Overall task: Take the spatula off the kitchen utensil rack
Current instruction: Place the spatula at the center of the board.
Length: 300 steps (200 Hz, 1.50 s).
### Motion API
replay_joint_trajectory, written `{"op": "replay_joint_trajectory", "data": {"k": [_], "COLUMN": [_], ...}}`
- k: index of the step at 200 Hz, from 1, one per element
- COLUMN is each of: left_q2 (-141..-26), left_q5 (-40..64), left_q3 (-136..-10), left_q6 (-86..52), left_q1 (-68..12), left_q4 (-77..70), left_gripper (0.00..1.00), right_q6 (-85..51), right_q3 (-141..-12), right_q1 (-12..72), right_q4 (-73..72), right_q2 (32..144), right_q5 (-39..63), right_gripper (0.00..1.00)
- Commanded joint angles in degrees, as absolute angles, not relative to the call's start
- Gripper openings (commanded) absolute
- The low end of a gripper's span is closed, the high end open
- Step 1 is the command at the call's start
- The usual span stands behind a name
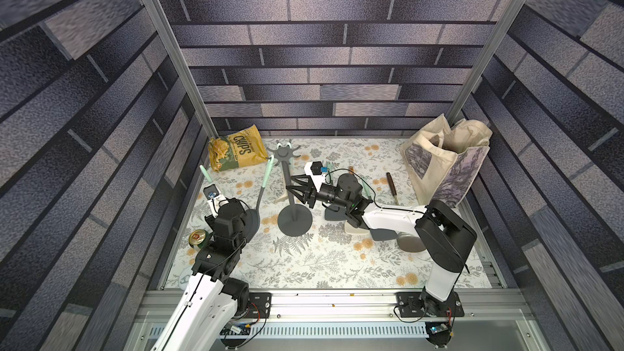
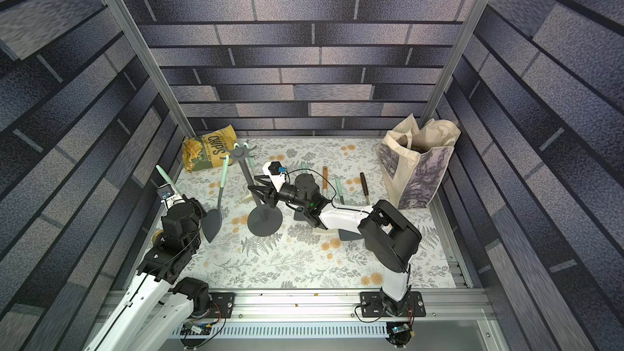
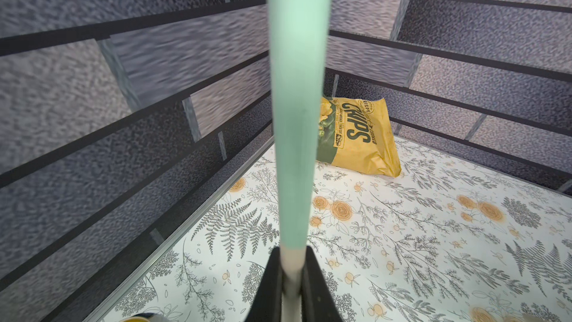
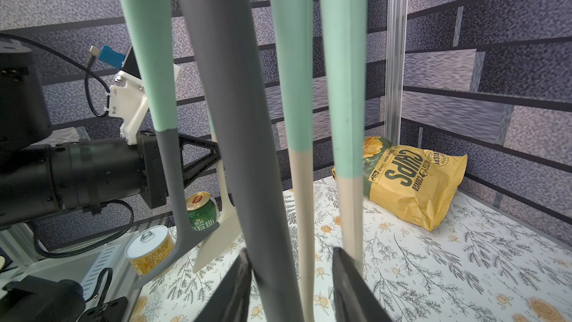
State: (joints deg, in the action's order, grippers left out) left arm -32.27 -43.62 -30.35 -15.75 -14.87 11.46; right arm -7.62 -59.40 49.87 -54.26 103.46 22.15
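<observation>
The left gripper (image 3: 292, 286) is clamped tight on the cream neck of the mint-green-handled cream spatula (image 3: 297, 119), which hangs clear of the hooks with its handle rising above the fingers. The right gripper (image 4: 291, 252) stands part open, holding nothing. Its jaws straddle the thin pole of the dark grey kitchen utensil rack (image 4: 244, 150) and a cream shaft (image 4: 305, 212) hanging beside it. Beyond both grippers lies a yellow chips bag (image 1: 236, 153).
</observation>
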Motion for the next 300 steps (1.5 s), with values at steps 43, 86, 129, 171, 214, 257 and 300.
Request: {"op": "replay_joint_trajectory", "data": {"k": [43,86,129,171,214,257,300], "left_q2": [-27.9,-30.8,-42.0,-59.8,-74.1,-83.3,-87.6], "left_q5": [-51.1,-49.2,-47.0,-40.8,-36.9,-35.3,-33.9], "left_q3": [-32.0,-32.5,-38.7,-52.5,-64.8,-73.3,-75.8], "left_q6": [-18.4,-18.7,-16.7,-15.5,-13.2,-10.0,-9.3], "left_q1": [-14.2,-13.7,-10.7,-5.2,-3.1,-2.4,-1.2], "left_q4": [13.4,12.7,13.7,24.0,31.2,36.4,39.7], "left_gripper": [0.01,0.02,0.03,0.02,0.0,0.0,0.0], "right_q6": [-6.2,-6.0,-5.8,-5.6,-5.0,-3.7,-3.7], "right_q3": [-59.7,-59.7,-59.6,-59.3,-59.0,-58.6,-58.5], "right_q1": [49.7,49.6,49.7,49.7,49.7,49.7,49.7], "right_q4": [-53.4,-53.4,-53.2,-53.2,-52.9,-51.9,-52.2], "right_q2": [104.3,104.4,104.3,104.2,103.7,102.7,102.6], "right_q5": [21.6,21.5,21.6,21.8,21.6,21.2,21.2], "right_gripper": [0.42,0.4,0.38,0.35,0.34,0.33,0.33]}}
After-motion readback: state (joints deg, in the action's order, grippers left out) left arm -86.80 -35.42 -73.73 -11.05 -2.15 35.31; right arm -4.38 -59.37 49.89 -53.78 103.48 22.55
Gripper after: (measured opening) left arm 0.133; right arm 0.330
